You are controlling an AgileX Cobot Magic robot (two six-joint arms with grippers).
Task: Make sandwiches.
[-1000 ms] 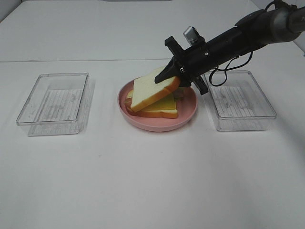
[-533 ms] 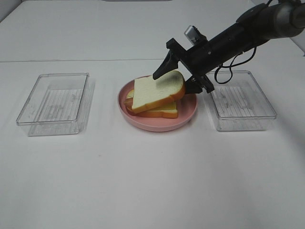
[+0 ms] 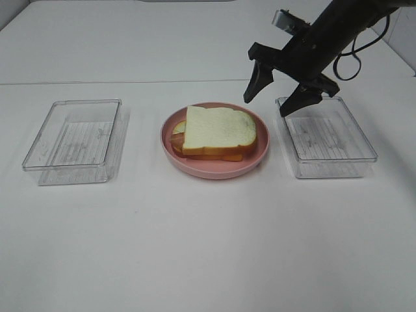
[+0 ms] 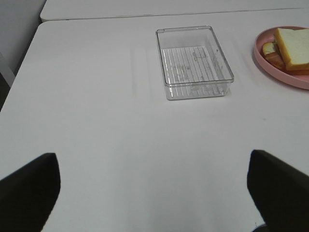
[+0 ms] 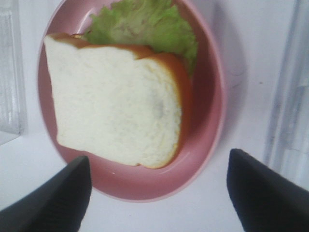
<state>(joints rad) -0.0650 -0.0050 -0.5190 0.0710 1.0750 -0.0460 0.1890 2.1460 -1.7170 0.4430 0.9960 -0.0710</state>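
— Right claw (image 3: 281, 95): what is it doing?
— It is hanging in the air with its two black fingers spread wide, pinching nothing. It is sitting above the gap between the pink plate (image 3: 260, 151) and the clear tray (image 3: 328, 138) toward the desk's right edge, clear of both.
— And the left claw (image 4: 154, 193)?
— Only its two dark fingertips are showing in its own wrist view, standing far apart over bare white desk (image 3: 208, 247), gripping nothing.
— Count things for me.
— One plate, lying near the middle of the desk. Two clear ribbed trays, the second one (image 3: 73, 140) lying toward the left edge. One sandwich (image 3: 214, 134).
— How is the sandwich looking?
— It is lying on the plate as a stack. A white bread slice with an orange-brown crust is facing up on top, sitting roughly flat. Another crusted slice is showing underneath at the front. Ruffled green lettuce (image 5: 140, 24) is sticking out from under the top slice on the far side, visible from the right wrist. I cannot make out the other fillings clearly.
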